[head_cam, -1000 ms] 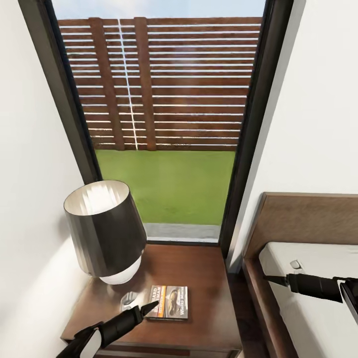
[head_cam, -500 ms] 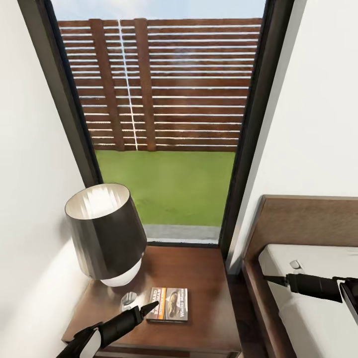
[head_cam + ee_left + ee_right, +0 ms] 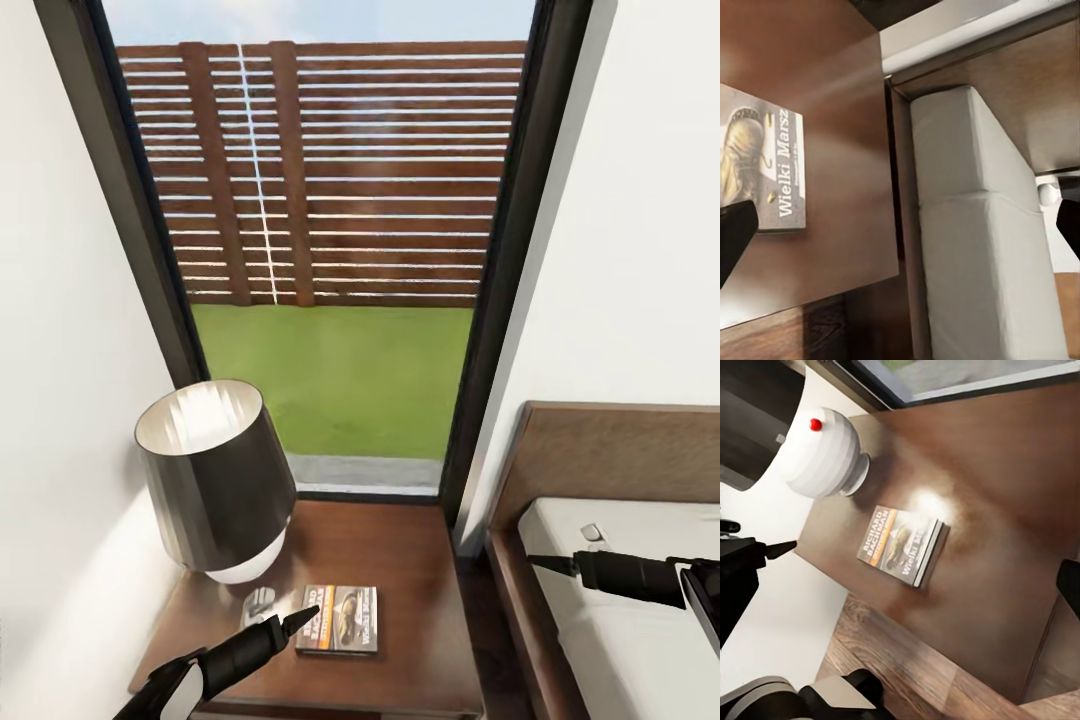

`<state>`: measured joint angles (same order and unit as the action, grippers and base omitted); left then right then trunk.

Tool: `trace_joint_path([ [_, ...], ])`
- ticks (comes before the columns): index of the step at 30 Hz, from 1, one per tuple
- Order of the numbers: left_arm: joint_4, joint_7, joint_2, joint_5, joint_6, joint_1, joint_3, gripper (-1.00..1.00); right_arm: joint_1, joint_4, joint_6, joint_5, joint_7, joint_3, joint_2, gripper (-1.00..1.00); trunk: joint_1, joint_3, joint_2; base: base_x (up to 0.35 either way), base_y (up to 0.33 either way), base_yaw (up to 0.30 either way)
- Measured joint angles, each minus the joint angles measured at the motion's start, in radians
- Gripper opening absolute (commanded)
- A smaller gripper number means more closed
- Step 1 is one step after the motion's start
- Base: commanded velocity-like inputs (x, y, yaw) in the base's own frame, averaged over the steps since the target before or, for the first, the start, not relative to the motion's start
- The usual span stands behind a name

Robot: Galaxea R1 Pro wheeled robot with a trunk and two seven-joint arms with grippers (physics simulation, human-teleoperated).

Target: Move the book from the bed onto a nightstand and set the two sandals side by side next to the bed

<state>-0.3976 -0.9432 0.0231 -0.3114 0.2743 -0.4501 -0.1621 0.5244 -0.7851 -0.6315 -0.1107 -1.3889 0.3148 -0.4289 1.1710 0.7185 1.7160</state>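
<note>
The book (image 3: 340,619) lay flat on the glossy top of the dark brown nightstand (image 3: 410,560), near its front edge, with the cover facing up. In the right wrist view the book (image 3: 902,544) showed an orange and white cover with a dark picture. A table lamp (image 3: 214,483) with a dark shade and a white round base stood on the nightstand behind and to the left of the book, apart from it. The left end effector (image 3: 300,620) hovered just beside the left edge of the book; it was not holding anything, and I could not tell if its fingers were spread or closed. The right end effector (image 3: 545,563) was over the pale mattress of the bed (image 3: 610,640), near the wooden headboard, well apart from the book; it held nothing, and its state was also unclear. Behind the nightstand a tall black-framed window (image 3: 330,250) showed a slatted fence and grass.
</note>
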Motion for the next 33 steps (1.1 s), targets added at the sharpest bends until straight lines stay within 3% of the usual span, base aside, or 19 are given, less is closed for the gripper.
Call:
trace_joint_path([
  [14, 0.001, 0.004, -0.003, 0.001, -0.011, 0.001, 0.002, 1.0, 0.0, 0.009, 0.006, -0.005, 0.012, -0.001, 0.004, 1.0, -0.054, -0.044, -0.098, 0.0, 0.0, 0.0],
  [16, 0.005, 0.005, -0.004, 0.003, -0.022, 0.001, 0.004, 1.0, -0.001, 0.034, 0.018, -0.007, 0.014, -0.002, 0.022, 1.0, -0.061, -0.05, -0.112, 0.0, 0.0, 0.0],
  [18, 0.016, 0.006, -0.006, 0.016, -0.031, 0.001, 0.006, 1.0, -0.001, 0.094, 0.058, -0.015, 0.015, -0.002, 0.058, 1.0, -0.069, -0.056, -0.126, 0.0, 0.0, 0.0],
  [22, 0.027, 0.007, -0.015, 0.068, -0.041, 0.001, 0.009, 1.0, -0.001, 0.223, 0.18, -0.036, 0.014, -0.004, 0.088, 1.0, -0.084, -0.069, -0.154, 0.0, 0.0, 0.0],
  [23, 0.029, 0.008, -0.019, 0.087, -0.042, 0.001, 0.01, 1.0, -0.001, 0.269, 0.218, -0.039, 0.014, -0.005, 0.092, 1.0, -0.088, -0.072, -0.161, 0.0, 0.0, 0.0],
  [27, 0.031, 0.011, -0.03, 0.107, -0.044, 0.001, 0.012, 1.0, -0.001, 0.401, 0.302, -0.044, 0.013, -0.006, 0.096, 1.0, -0.104, -0.085, -0.189, 0.0, 0.0, 0.0],
  [33, 0.032, 0.014, -0.033, 0.11, -0.044, 0.001, 0.012, 1.0, 0.0, 0.481, 0.407, -0.045, 0.013, -0.006, 0.097, 1.0, -0.127, -0.103, -0.231, 0.0, 0.0, 0.0],
])
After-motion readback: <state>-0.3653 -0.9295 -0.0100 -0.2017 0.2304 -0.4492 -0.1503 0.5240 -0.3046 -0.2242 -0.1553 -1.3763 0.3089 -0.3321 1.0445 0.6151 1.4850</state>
